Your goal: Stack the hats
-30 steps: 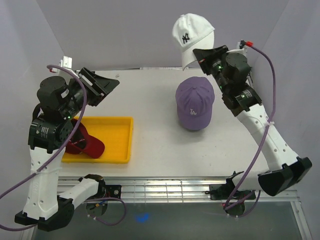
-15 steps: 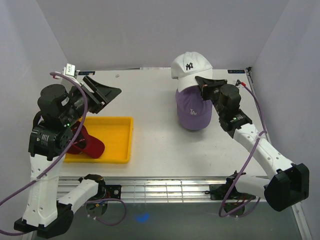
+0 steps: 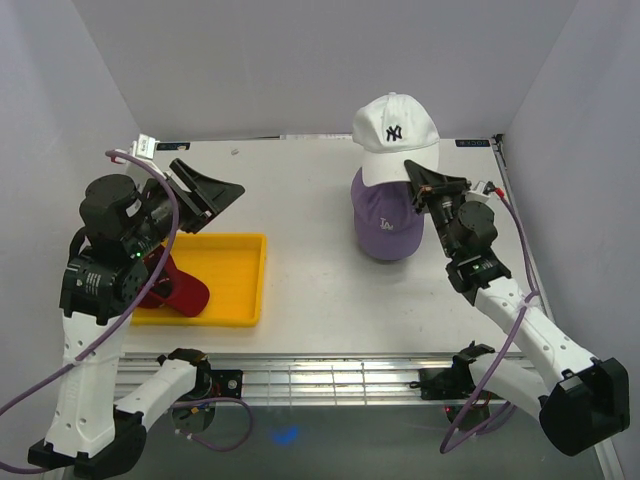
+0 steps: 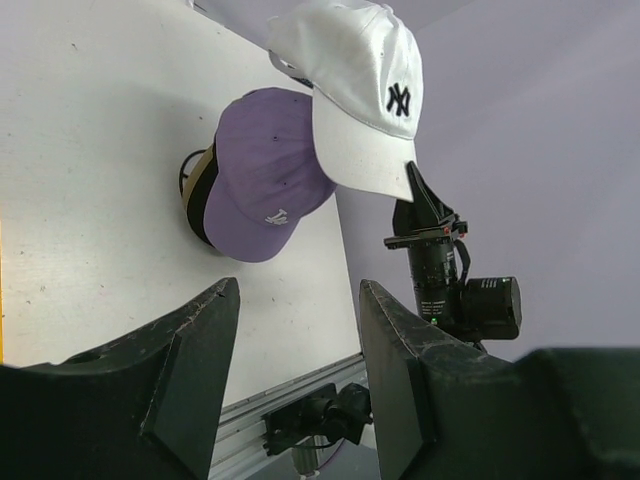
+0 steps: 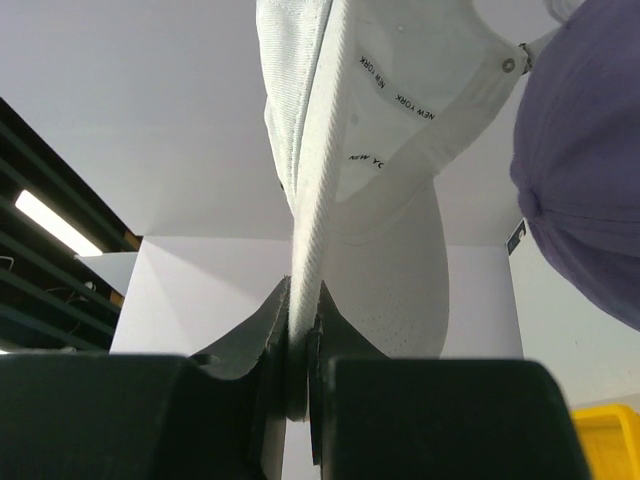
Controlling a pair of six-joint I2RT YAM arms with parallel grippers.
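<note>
The white cap [image 3: 397, 135], clamped by its brim in the right fingers [image 3: 425, 180], has been lowered to just over the purple cap [image 3: 385, 222] at the counter's [image 3: 300, 200] right (not yet released), so this stacking is judged nearly done, while the left fingers [image 3: 215, 183] are held wide.

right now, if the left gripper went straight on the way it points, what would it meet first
Nothing near. The open left gripper faces across bare table toward the purple cap, under the white NY cap. It would likely reach the table or that purple cap first; depth is unclear.
</note>
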